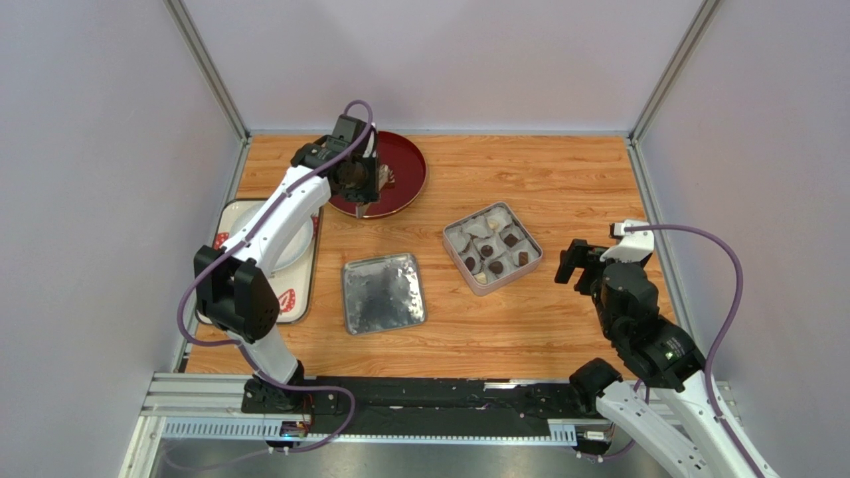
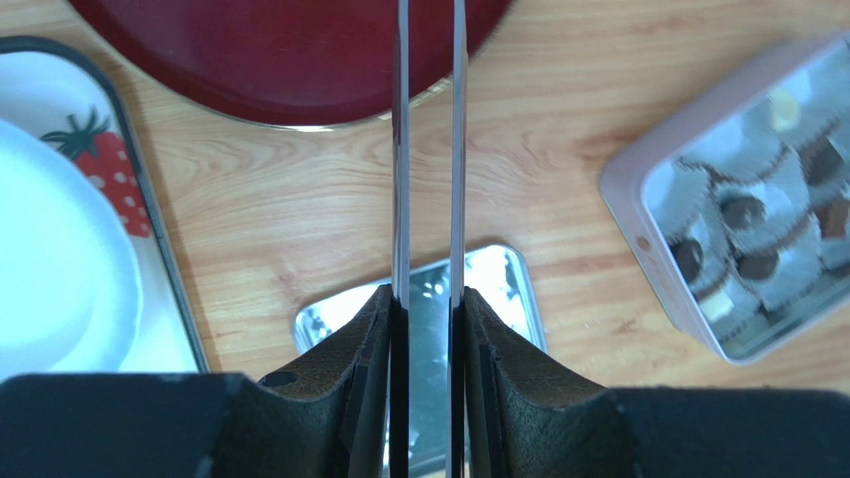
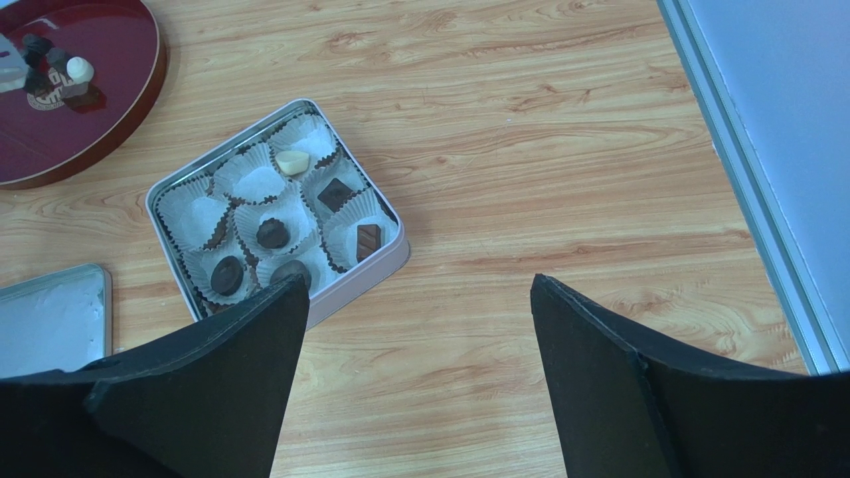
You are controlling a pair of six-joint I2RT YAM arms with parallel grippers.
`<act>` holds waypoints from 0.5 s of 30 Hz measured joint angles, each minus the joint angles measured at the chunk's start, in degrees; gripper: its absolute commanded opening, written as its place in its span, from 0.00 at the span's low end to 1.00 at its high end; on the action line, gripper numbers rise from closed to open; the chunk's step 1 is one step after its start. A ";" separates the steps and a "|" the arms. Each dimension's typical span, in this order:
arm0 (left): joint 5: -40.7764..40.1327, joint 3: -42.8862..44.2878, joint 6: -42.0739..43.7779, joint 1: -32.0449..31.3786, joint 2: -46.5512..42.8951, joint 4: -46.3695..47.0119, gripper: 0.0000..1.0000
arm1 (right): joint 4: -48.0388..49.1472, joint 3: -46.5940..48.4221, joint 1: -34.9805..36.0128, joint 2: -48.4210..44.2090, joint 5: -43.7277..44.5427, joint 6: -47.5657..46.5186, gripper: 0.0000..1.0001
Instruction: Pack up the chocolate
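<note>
Wood table (image 1: 559,179) w/ red plate (image 1: 409,169), tin (image 1: 513,276), lid (image 1: 383,293), tray (image 1: 289,299).

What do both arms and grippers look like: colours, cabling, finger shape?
Left arm and right arm: white links, black joints, looping purple cable. Left gripper: black fingers carrying long thin metal blades. Right gripper: broad black wedge fingers.

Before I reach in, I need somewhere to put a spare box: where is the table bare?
Bare wood: the far right corner beyond the tin, and the near strip between the lid and the right gripper. Crowded on the left: red plate, tray and left gripper.
</note>
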 measured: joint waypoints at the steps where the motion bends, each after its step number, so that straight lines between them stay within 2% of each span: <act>1: 0.24 -0.11 0.35 -1.11 -0.59 0.02 0.30 | 0.00 0.00 0.00 -0.09 -0.02 0.02 0.86; 15: 3.26 -0.61 2.34 -16.57 -2.10 -0.35 0.31 | -0.02 0.00 0.00 -0.09 0.02 0.00 0.86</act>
